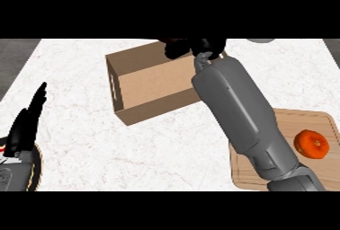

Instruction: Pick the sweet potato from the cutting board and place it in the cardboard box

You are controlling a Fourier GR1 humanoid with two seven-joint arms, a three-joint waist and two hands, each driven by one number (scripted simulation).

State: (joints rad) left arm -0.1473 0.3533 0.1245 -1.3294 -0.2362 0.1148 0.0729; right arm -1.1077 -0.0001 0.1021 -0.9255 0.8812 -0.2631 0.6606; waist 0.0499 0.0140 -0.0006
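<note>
Far left of cardboard box [156,85], at view's left edge: left hand [23,130], black, fingers straight and pointing up — relaxed, holding nothing, resting over white marble counter [133,143]. Grey forearm below it, cut off by lower edge. Thin dark curved rim w/ orange-ish line just beside that forearm; can't tell what it is.

Centre-left: the box itself — brown, open-topped, walls upright, sitting slightly turned on counter. Left wall w/ slot-like handle cutout. Inner floor visible, bare brown where not hidden by arm.

Over box's far right corner: right hand [192,47], black, fingers curled down. A small reddish-brown bit shows at hand's left side, near box's far rim — possibly the sweet potato [174,42], mostly hidden by fingers, so not sure. Hand looks closed round it, above far edge of box rather than down inside.

Right forearm [242,117]: grey, long, running diagonally from lower right up to box's right wall, covering that wall's near part.

Right of box, well apart: wooden cutting board [312,121], light tan, rounded corners, partly under forearm. On board, right of arm: round orange-red item [312,143] w/ small stem mark on top — looks like tomato or similar, lying alone, not touching arm.

Top edge, right of box: pale grey rounded thing [262,40], only a sliver seen.
</note>
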